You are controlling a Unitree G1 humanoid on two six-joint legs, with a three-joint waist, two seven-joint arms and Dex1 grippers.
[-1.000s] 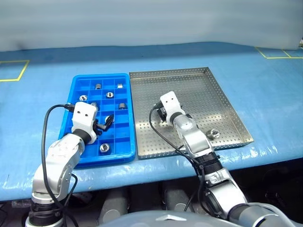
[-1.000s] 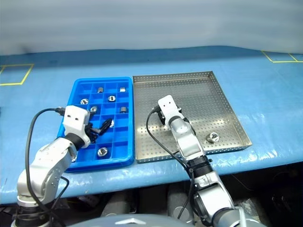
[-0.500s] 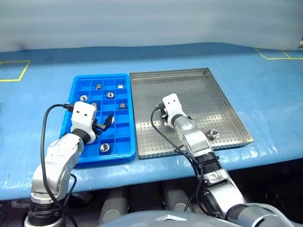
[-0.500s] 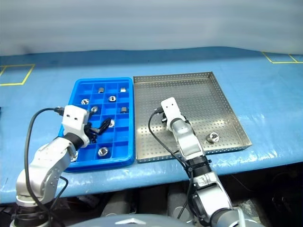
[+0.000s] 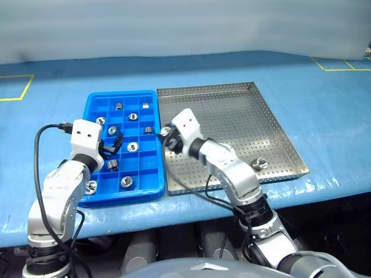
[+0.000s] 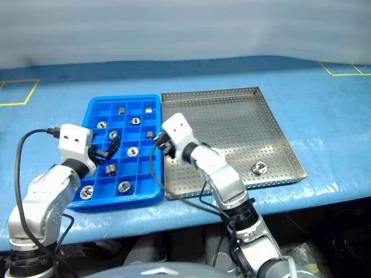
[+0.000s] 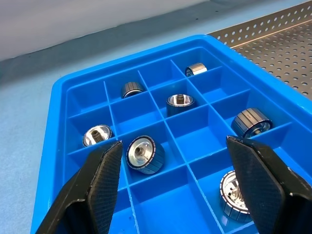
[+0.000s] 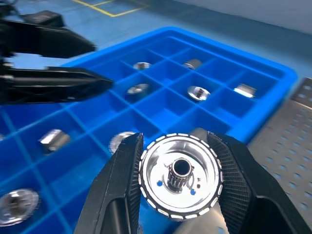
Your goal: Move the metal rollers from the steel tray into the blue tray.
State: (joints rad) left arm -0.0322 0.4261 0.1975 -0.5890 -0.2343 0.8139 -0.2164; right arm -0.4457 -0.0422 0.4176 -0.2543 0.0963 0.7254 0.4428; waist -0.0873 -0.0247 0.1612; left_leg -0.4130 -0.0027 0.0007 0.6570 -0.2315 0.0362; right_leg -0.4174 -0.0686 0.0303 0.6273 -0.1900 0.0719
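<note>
The blue tray (image 5: 124, 93) lies left of the steel tray (image 5: 232, 116), their long sides touching. My right gripper (image 5: 165, 134) hovers over that shared border, shut on a metal roller (image 8: 179, 174) held between its two fingers (image 8: 122, 190). One roller (image 5: 262, 163) lies near the steel tray's front right corner. Several rollers sit in the blue tray's compartments, such as one (image 5: 132, 146) in the middle and one (image 7: 141, 155) close to my left gripper. That left gripper (image 5: 115, 145) hangs open above the blue tray's left half, holding nothing.
Both trays rest on a blue table cover (image 5: 324, 116) marked with yellow tape (image 5: 339, 70). The table's front edge runs just in front of the trays. Black cables (image 5: 40, 150) loop from both wrists.
My right gripper has shut on a roller and carried it up and left from the steel tray's middle to the blue tray's edge. The left arm has shifted slightly left, uncovering more compartments.
</note>
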